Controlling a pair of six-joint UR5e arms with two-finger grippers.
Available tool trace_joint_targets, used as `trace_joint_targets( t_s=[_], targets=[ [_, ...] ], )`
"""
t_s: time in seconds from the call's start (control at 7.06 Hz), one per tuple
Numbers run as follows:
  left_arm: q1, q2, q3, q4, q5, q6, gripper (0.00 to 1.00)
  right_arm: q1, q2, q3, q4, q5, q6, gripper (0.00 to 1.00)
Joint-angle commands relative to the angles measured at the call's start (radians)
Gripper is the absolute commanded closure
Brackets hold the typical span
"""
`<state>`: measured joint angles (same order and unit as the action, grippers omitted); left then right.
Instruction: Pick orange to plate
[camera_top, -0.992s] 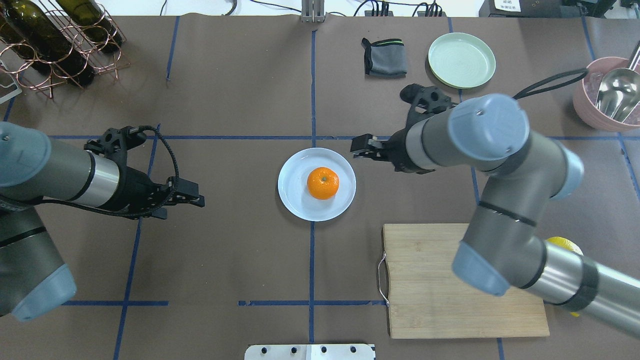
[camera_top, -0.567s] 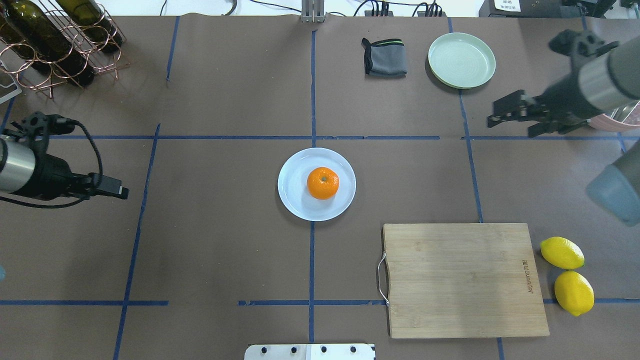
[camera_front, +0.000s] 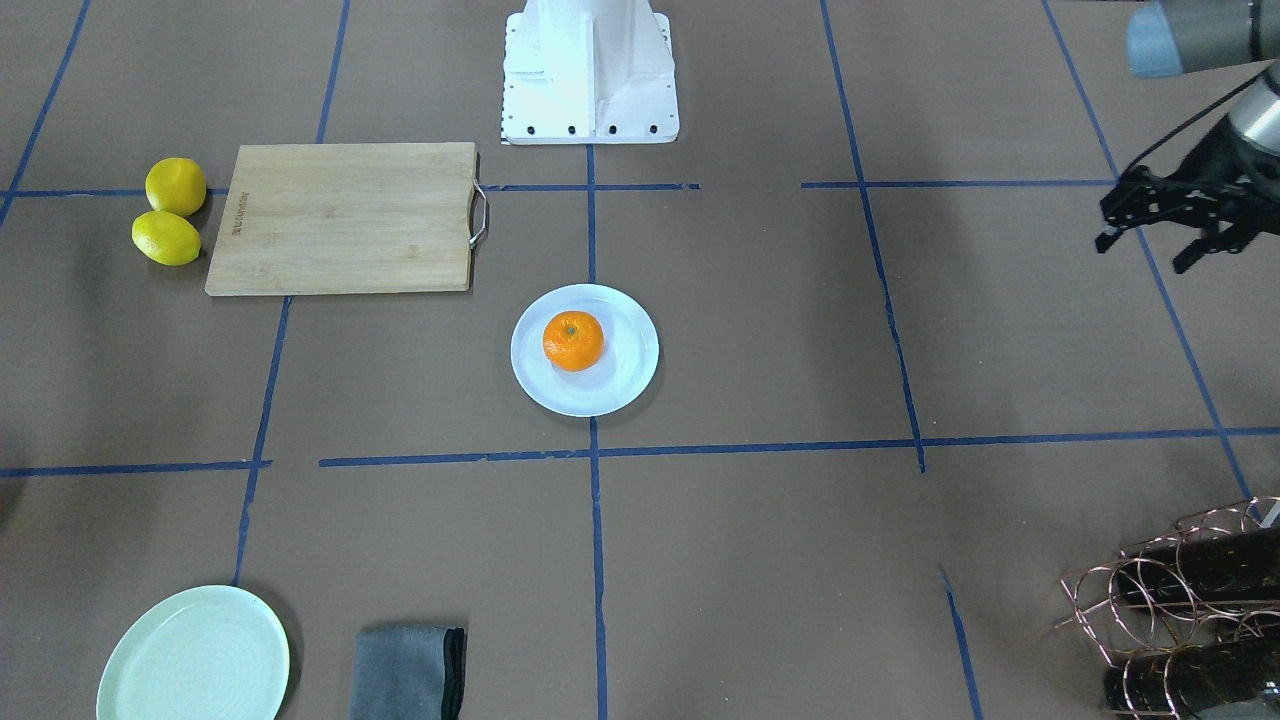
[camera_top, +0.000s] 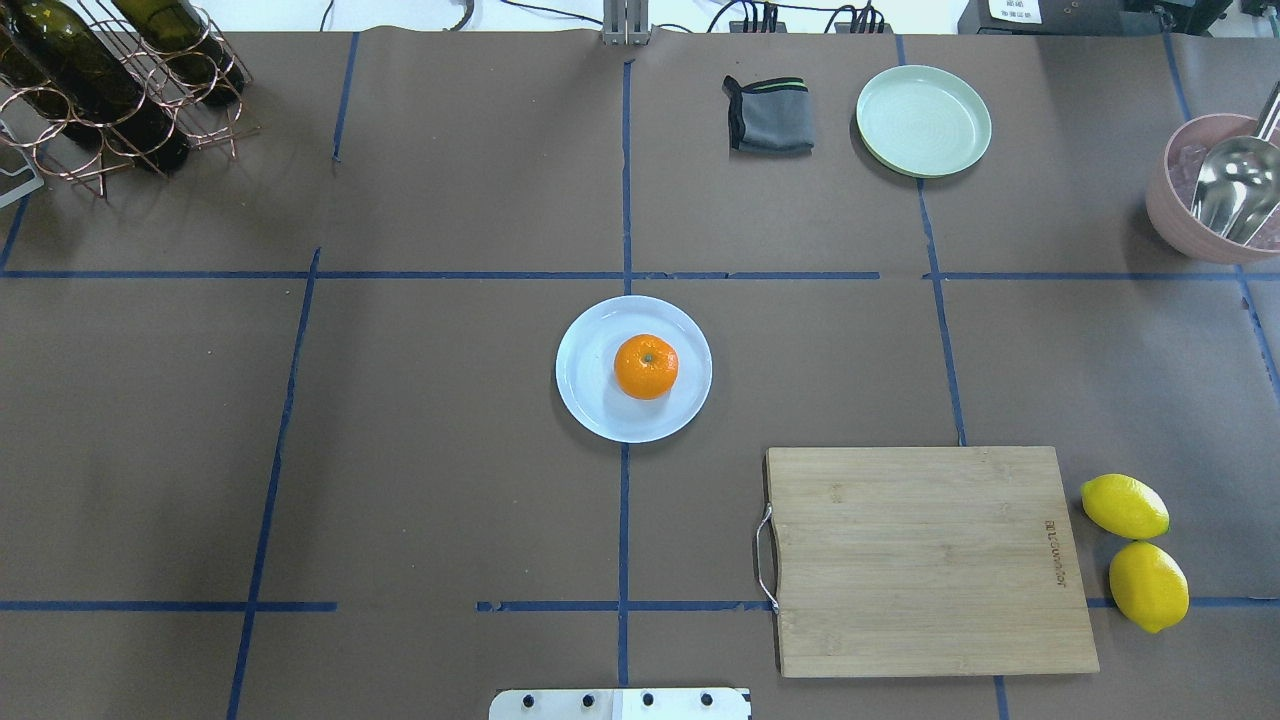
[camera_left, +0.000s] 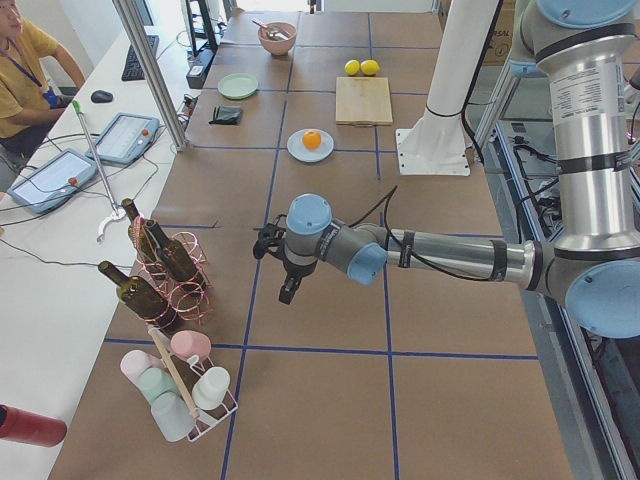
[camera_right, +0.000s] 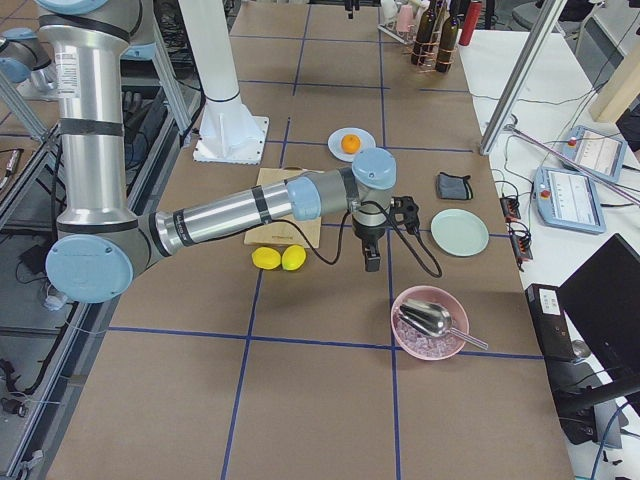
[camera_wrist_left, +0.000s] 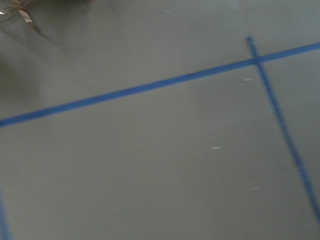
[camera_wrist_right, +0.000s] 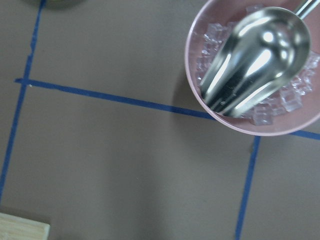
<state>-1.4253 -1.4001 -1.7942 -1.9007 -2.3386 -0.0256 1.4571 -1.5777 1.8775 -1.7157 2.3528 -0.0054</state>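
The orange (camera_top: 645, 366) rests a little right of centre on the white plate (camera_top: 585, 400) in the middle of the table, also seen as the orange (camera_front: 573, 340) on the plate (camera_front: 625, 385) from the front. Nothing touches it. My left gripper (camera_front: 1143, 255) hangs open and empty far off at the table's left side, near the bottle rack. My right gripper (camera_right: 372, 262) shows only in the exterior right view, pointing down between the lemons and the pink bowl, open and empty. Neither arm shows in the overhead view.
A wooden cutting board (camera_top: 925, 560) lies front right, with two lemons (camera_top: 1125, 506) beside it. A mint-green plate (camera_top: 923, 120) and a grey cloth (camera_top: 770, 115) sit at the back. A pink bowl (camera_top: 1180, 225) holds ice and a metal scoop. A bottle rack (camera_top: 110, 90) stands at the back left.
Both arms have pulled back outward to their own sides and left the overhead view. The orange and the white plate have not moved.
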Motion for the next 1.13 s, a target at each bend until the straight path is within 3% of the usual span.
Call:
trace_joint_targets(
  t_s=[0.0, 0.28, 0.57, 0.99],
  targets=[
    [-0.215, -0.074, 0.032, 0.321, -0.022, 0.289, 0.0, 0.078, -0.005, -0.038, -0.158, -0.003, -0.253, 0.0],
    [-0.219, -0.099, 0.0, 0.518, -0.022, 0.286, 0.0, 0.078, -0.01, -0.029, -0.194, -0.003, -0.283, 0.0],
    [-0.215, -0.108, 0.001, 0.52, -0.069, 0.184, 0.0, 0.078, -0.013, -0.029, -0.189, 0.009, -0.275, 0.0],
    [-0.21, -0.097, 0.012, 0.424, -0.065, 0.193, 0.0, 0.075, -0.007, -0.058, -0.176, 0.006, -0.272, 0.0]
  ],
)
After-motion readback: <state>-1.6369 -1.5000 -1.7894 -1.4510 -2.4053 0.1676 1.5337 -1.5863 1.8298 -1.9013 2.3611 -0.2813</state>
